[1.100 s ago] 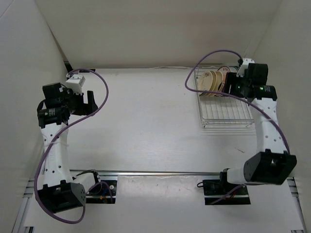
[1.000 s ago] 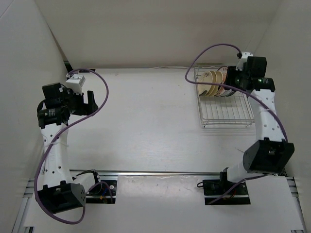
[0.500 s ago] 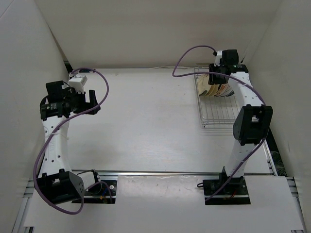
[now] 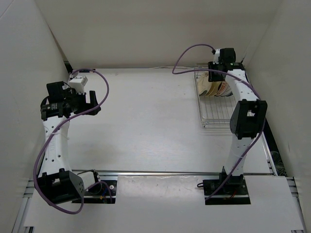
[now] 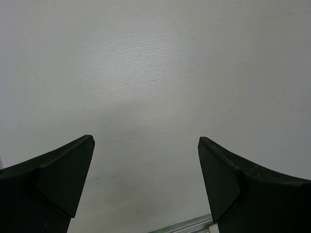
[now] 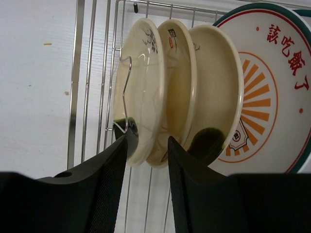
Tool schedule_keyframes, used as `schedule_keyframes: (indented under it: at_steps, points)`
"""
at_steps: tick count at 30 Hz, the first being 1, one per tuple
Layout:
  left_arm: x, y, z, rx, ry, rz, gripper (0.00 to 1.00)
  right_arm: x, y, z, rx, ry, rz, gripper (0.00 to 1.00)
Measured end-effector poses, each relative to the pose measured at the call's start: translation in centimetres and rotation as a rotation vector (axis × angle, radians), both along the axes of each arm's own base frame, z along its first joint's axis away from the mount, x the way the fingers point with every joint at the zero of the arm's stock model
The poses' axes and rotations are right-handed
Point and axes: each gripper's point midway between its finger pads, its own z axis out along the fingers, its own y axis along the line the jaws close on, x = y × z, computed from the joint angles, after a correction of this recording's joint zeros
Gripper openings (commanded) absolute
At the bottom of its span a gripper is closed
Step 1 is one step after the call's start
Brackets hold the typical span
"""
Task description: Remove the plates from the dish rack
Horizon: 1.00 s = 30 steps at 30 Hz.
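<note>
The silver wire dish rack (image 4: pixel 218 114) sits at the far right of the table. Several plates (image 4: pixel 215 89) stand on edge at its far end. In the right wrist view three cream-yellow plates (image 6: pixel 141 97) stand side by side, with a white plate with an orange-red sunburst (image 6: pixel 272 87) to their right. My right gripper (image 6: pixel 146 141) is over them (image 4: pixel 214 77), jaws a narrow gap apart, with the lower rim of the leftmost cream plate between the fingertips (image 6: pixel 121 145). I cannot tell if they touch it. My left gripper (image 5: pixel 146 140) is wide open and empty above bare table (image 4: pixel 92 103).
The rack's raised wire side (image 6: pixel 77 73) runs just left of the plates. White walls enclose the table on three sides. A metal rail (image 4: pixel 160 173) crosses the near edge by the arm bases. A purple cable (image 4: pixel 189 51) loops above the rack.
My right arm has swung from the rack's right side to its far end, over the plates. The left arm has shifted only slightly.
</note>
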Motion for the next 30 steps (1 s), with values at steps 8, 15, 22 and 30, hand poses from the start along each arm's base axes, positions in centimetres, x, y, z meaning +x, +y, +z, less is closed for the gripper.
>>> schedule_keyframes:
  at_steps: [8, 15, 22, 30]
  points:
    - [-0.2, -0.1, -0.6, -0.011, 0.017, 0.003, 0.99, 1.1, 0.0, -0.7, -0.001, -0.003, 0.0, 0.33]
    - [-0.2, -0.2, -0.6, -0.015, 0.018, -0.001, 0.99, 1.7, 0.0, -1.1, -0.005, -0.006, -0.006, 0.29]
    - [-0.2, -0.3, -0.7, -0.023, 0.023, 0.002, 0.99, 1.9, 0.0, -1.9, -0.013, 0.007, -0.001, 0.24]
    - [-0.3, -0.5, -0.9, -0.034, 0.027, -0.007, 0.99, 2.4, 0.3, -1.8, -0.061, -0.017, -0.011, 0.0]
